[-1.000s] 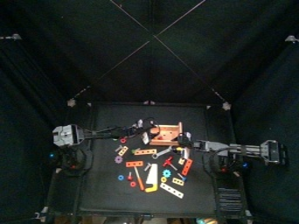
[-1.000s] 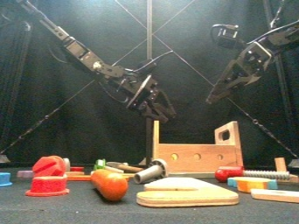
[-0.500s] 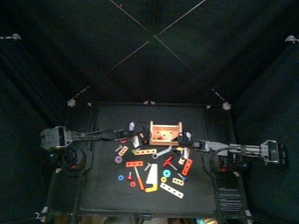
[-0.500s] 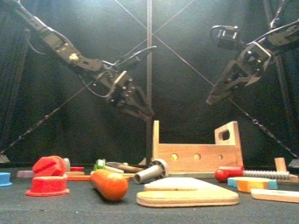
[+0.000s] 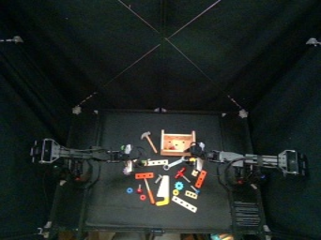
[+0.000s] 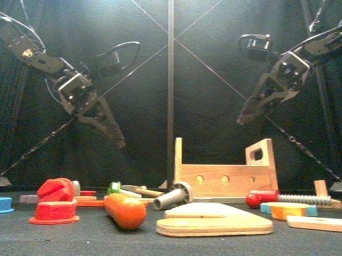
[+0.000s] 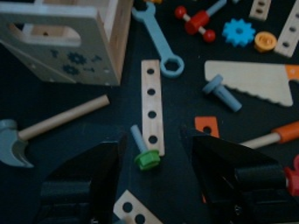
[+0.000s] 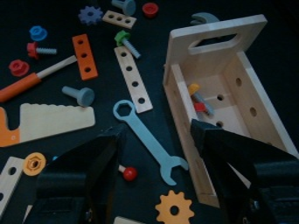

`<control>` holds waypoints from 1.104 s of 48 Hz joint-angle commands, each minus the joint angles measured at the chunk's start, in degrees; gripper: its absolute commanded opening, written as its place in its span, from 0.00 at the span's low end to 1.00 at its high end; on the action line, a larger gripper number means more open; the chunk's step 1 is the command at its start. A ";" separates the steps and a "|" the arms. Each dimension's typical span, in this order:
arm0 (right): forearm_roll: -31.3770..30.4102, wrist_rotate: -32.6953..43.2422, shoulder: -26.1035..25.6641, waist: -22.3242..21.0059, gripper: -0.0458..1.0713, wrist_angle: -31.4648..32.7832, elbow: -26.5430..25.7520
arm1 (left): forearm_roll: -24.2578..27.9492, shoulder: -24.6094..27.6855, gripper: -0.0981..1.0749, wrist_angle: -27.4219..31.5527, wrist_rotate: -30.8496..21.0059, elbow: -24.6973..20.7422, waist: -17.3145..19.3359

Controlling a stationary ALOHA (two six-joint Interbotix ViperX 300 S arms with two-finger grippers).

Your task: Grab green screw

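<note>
- My left gripper (image 7: 156, 156) hangs with jaws spread wide, empty, above the green screw (image 7: 145, 158).
- My right gripper (image 8: 156, 140) is also spread, holding nothing.
- The screw is tiny and bright green, lying on the table beside a wooden holed strip (image 7: 151, 105).

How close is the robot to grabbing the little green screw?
Done: the left gripper hangs open above the green screw, which shows between its jaws beside a wooden strip. In hand: nothing; the screw lies on the table, untouched. Left: lower, close the jaws, lift. The right gripper waits open near the wooden box.
</note>
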 commanded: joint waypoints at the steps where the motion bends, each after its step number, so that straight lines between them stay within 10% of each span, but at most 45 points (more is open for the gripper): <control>1: 0.18 0.00 0.18 -0.09 0.87 -0.44 -0.79 | -0.88 0.70 0.83 -0.26 0.00 -0.35 0.00; 53: 0.18 0.00 0.79 -0.18 0.87 -0.44 -0.70 | -3.87 16.26 0.83 2.11 -0.09 -5.89 0.09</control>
